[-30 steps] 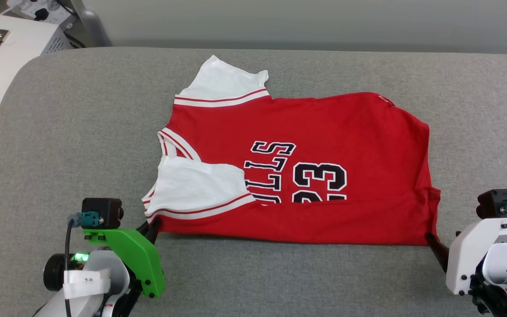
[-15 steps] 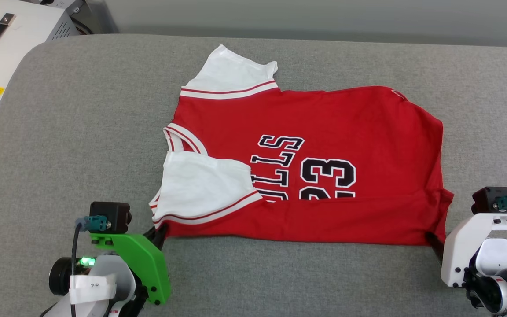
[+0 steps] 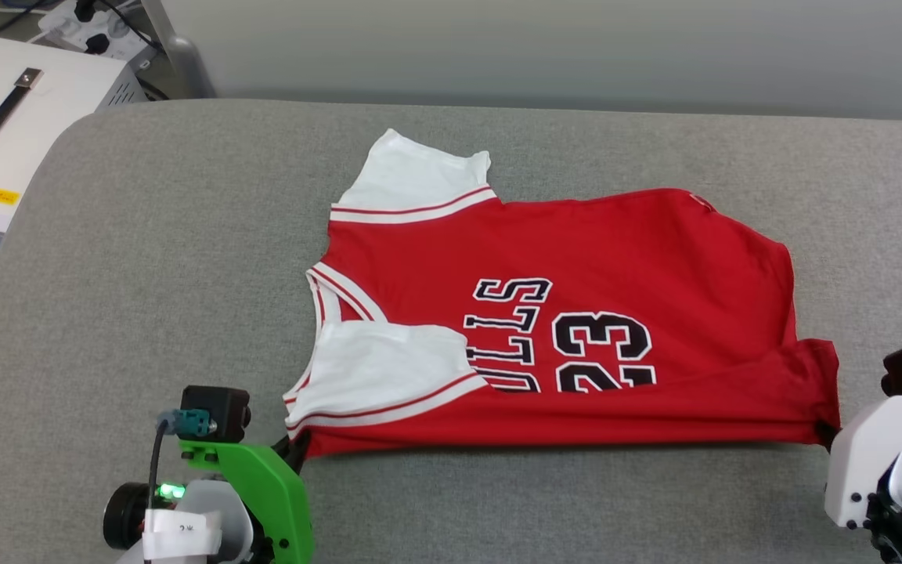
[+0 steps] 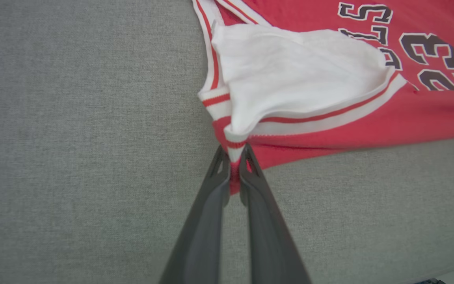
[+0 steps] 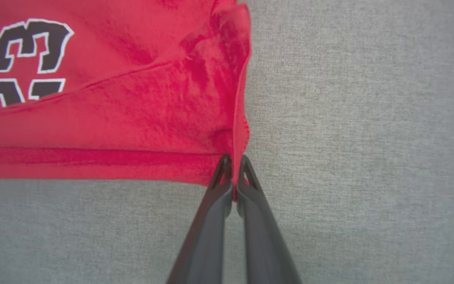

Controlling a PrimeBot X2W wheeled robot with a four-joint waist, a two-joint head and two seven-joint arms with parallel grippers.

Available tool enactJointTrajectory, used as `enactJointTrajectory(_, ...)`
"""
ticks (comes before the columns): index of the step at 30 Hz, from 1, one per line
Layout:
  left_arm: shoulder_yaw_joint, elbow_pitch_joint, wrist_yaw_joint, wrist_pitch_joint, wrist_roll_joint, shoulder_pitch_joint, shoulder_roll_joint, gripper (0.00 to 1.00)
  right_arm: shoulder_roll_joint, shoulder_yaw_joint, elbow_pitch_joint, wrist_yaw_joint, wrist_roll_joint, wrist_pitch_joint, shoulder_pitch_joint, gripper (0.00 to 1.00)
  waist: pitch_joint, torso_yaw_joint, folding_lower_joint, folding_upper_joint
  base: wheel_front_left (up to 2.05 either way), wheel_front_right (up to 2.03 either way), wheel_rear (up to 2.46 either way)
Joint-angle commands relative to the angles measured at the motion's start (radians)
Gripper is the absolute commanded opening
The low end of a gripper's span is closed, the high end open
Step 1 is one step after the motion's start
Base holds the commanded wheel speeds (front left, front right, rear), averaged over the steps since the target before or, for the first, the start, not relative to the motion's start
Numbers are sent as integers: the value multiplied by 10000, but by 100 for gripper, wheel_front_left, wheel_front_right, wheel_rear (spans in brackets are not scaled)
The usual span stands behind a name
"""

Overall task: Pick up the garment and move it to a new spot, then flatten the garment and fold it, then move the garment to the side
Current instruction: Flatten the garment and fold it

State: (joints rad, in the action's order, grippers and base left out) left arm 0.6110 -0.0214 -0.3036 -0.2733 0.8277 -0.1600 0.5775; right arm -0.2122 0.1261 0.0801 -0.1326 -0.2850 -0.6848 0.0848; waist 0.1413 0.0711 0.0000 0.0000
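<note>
The garment (image 3: 576, 258), a red jersey with white sleeves and black "23" lettering, lies sideways on the grey cushion (image 3: 146, 274), its near edge folded over. My left gripper (image 3: 298, 449) is shut on the garment's near-left corner; the left wrist view has the striped trim (image 4: 233, 152) pinched between the dark fingers (image 4: 211, 205). My right gripper (image 3: 825, 433) is shut on the near-right corner, and in the right wrist view the red hem (image 5: 237, 157) runs into the closed fingers (image 5: 211, 221). The near edge is lifted slightly and stretched between both grippers.
A white box with a black handle (image 3: 5, 117) stands off the cushion's far-left corner, with cables and plugs (image 3: 99, 35) behind it. A pale wall runs along the back. Bare grey cushion (image 3: 545, 501) lies in front of the garment.
My right gripper has closed on the garment's near-right corner. The near edge now pulls taut toward the right. The head camera has shifted, so the whole picture sits lower.
</note>
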Motion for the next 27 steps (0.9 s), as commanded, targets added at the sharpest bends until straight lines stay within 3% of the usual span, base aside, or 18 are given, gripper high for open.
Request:
enactJointTrajectory(1,23,50,12,14,-43,187,0,0,-172,186,-254,19,65,-20,-339,0,-238,-64,0,0,0,0,0)
enactJointTrajectory(6,176,152,21,-12,35,525,-15,0,-208,447,-1306,19,84,-298,-1273,0,-464,-99,0,0,0,0,0)
enactJointTrajectory(12,283,447,-90,-138,43,920,205,0,-12,-125,-1987,19,-150,-748,-2219,0,-595,-160,0,0,0,0,0)
enactJointTrajectory(27,700,1472,295,-385,159,877,-27,0,-5,-558,-245,19,-373,-231,-2156,0,-712,-115,0,0,0,0,0)
